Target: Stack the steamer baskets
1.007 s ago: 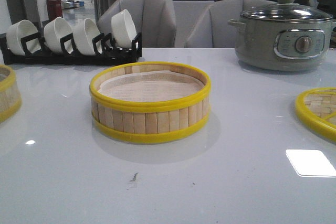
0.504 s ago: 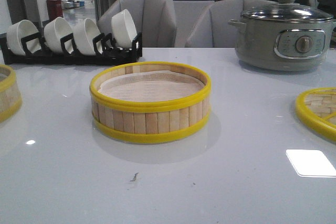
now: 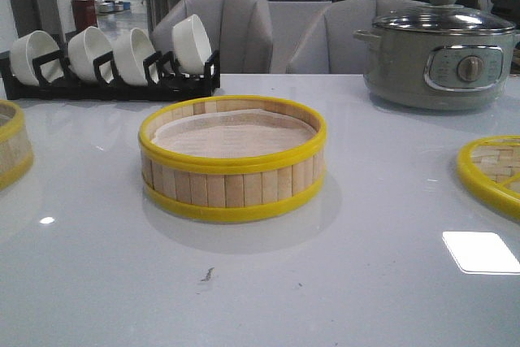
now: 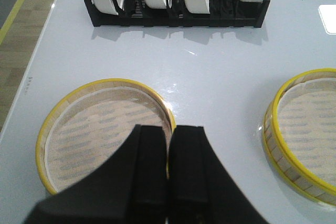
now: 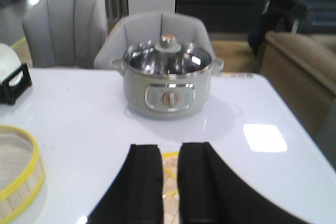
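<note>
One steamer basket (image 3: 232,158) with yellow rims and a pale liner stands mid-table. A second basket (image 3: 10,152) is cut off by the left edge. The woven yellow-rimmed lid (image 3: 491,172) lies flat at the right edge. Neither gripper shows in the front view. In the left wrist view my left gripper (image 4: 171,127) is shut and empty, above the rim of the second basket (image 4: 89,129), with the middle basket (image 4: 310,129) beside it. My right gripper (image 5: 170,148) hangs over the lid (image 5: 171,169), jaws almost together and holding nothing.
A black rack of white bowls (image 3: 106,58) stands at the back left. A grey electric pot with a glass lid (image 3: 439,50) stands at the back right. Grey chairs stand behind the table's far edge.
</note>
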Action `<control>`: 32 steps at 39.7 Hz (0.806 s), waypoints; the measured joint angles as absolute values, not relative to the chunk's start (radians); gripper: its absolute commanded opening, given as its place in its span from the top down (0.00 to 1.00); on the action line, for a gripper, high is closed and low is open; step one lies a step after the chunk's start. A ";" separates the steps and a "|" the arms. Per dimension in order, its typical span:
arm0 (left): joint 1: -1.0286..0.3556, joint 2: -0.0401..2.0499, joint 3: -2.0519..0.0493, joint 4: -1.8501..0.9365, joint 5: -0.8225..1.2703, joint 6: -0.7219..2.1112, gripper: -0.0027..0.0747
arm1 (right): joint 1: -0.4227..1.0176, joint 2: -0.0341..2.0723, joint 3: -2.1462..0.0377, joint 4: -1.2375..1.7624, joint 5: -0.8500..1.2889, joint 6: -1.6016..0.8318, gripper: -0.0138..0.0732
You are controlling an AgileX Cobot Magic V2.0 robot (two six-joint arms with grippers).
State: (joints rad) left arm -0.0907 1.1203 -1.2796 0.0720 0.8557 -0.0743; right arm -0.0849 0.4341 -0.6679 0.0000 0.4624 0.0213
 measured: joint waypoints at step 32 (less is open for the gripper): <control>-0.091 1.120 -1.280 0.070 0.860 -0.073 0.86 | -0.068 0.798 -0.704 0.000 0.488 0.021 0.58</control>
State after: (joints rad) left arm -0.0907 1.1203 -1.2796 0.0696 0.8602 -0.0725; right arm -0.0682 0.7977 -0.7044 0.0000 0.4878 0.0213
